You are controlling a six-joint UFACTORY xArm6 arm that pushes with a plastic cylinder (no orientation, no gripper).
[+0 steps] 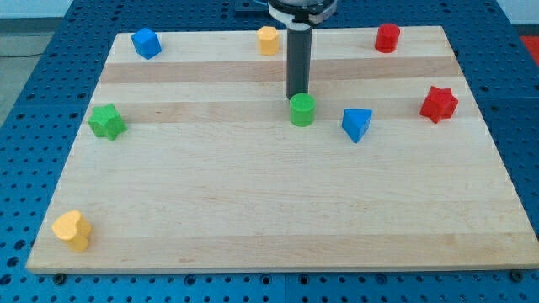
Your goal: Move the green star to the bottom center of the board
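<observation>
Nearest the camera, a yellow heart-shaped block [72,230] is sitting at the wooden board's [278,210] bottom-left corner. No jaws exist on this rig; my tip [297,95] is resting just behind a green cylinder block [302,110], seemingly touching it. Well apart, by the view's left edge, the green star block [107,121] is waiting, so the push to bottom center looks wholly undone.

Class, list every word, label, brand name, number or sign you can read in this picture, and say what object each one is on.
None: no readable text shows anywhere in this view.
The wooden board, the green star, the green cylinder just in front of my tip, and the other coloured blocks are all plain and unmarked.
</observation>
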